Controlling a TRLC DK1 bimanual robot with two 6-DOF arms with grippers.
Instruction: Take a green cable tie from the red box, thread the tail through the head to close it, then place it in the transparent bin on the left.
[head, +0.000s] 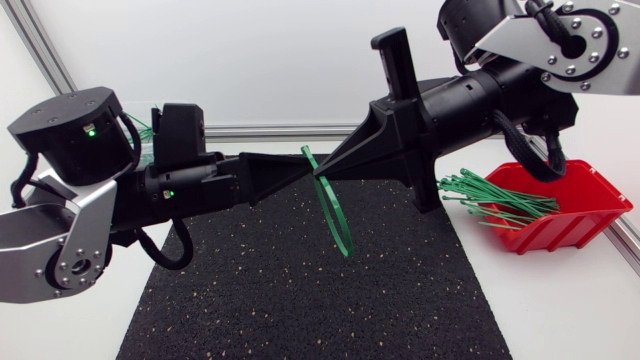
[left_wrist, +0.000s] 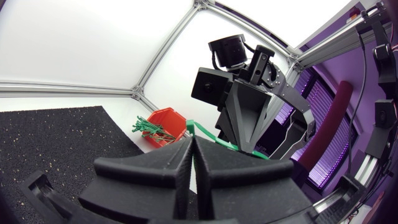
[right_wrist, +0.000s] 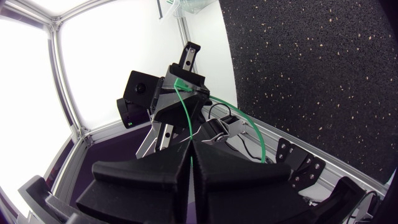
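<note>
Left hand (head: 300, 168) and right hand (head: 323, 172) each pinch the green cable tie (head: 347, 245); its loop hangs below.

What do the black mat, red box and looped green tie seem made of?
Black mat: probably rubber crumb, matte with pale flecks. Red box: likely moulded plastic, smooth, slight sheen. Green tie: thin flexible plastic, bending into a loop.
</note>
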